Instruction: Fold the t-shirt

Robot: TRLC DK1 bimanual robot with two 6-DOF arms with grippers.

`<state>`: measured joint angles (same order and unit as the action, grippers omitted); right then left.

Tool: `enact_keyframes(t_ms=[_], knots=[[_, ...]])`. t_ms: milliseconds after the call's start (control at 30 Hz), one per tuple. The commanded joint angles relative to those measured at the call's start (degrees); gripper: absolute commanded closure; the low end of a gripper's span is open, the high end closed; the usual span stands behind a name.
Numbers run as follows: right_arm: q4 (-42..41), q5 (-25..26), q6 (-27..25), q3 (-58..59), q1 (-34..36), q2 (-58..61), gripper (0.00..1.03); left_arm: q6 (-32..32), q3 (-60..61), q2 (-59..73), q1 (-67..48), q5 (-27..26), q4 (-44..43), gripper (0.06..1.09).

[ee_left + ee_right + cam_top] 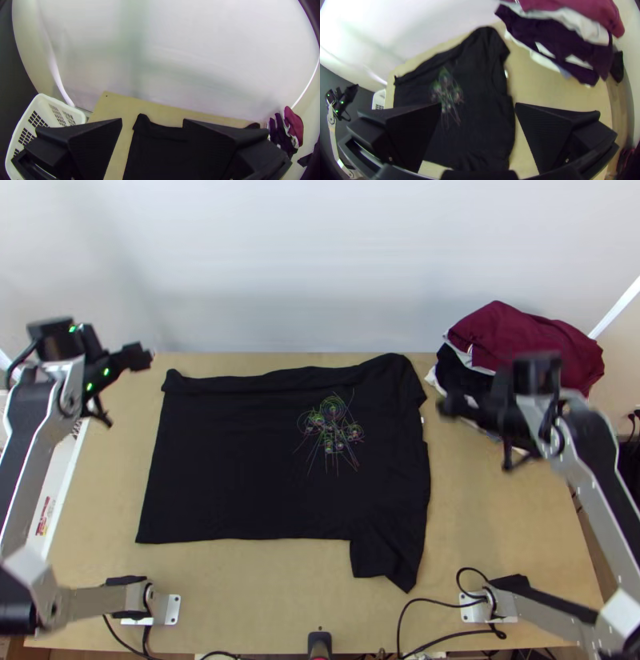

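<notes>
- Top view: the black t-shirt [240,460] lies spread on the table [480,540], print [332,424] up, its far edge [280,378] turned over in an uneven strip. The near sleeve [384,552] points toward the arm bases. Treat the step in hand as taking hold for a lengthwise fold.
- Left wrist view: the left gripper [152,121] is spread wide and grips nothing; the turned corner [142,120] lies beyond it. For this fold, assign it the hem end. Lower it until the fingertips meet the cloth, then close on every layer of the strip; a shallow pinch is likely to drop one.
- Right wrist view: the right gripper [478,105] is likewise parted and unloaded, above the shirt's collar end. Assign it the far shoulder [486,36]. Approach clear of the clothes pile [553,43] to avoid snagging it. Lift both ends together, maintain light tension, and lay the edge down parallel to the near side.
</notes>
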<state>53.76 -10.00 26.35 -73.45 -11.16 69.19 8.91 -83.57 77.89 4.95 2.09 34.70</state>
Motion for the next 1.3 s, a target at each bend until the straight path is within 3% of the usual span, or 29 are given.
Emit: enact_keyframes(t_ms=[0,400,467,533,1167,1200,1267], knots=[[4.5,-2.7,-0.4,8.5,1.6,-3.9,0.04,-2.8,5.2,-6.2,0.7,-0.7,2.0,0.2],[6.4,-8.3,-2.4,28.7,-0.6,-5.0,0.1,-2.9,12.8,-16.3,0.9,-0.7,5.7,0.2],[6.0,-8.6,-3.3,30.6,-1.6,-4.7,0.18,-2.8,13.1,-17.0,0.9,-0.7,6.1,0.2],[4.9,-8.7,-3.8,32.6,-2.3,-4.6,0.19,-2.8,13.5,-17.8,0.9,-0.7,6.4,0.2],[-4.4,-9.0,-4.5,38.6,-10.8,0.9,0.19,-2.5,16.5,-21.8,1.0,1.0,8.5,0.2],[-4.7,-9.0,-4.6,38.6,-11.0,1.2,0.21,-2.5,16.5,-21.9,1.0,1.0,8.5,0.2],[-6.4,-9.0,-4.9,38.7,-11.5,1.3,0.42,-2.5,16.5,-22.0,1.0,1.3,8.6,0.2]])
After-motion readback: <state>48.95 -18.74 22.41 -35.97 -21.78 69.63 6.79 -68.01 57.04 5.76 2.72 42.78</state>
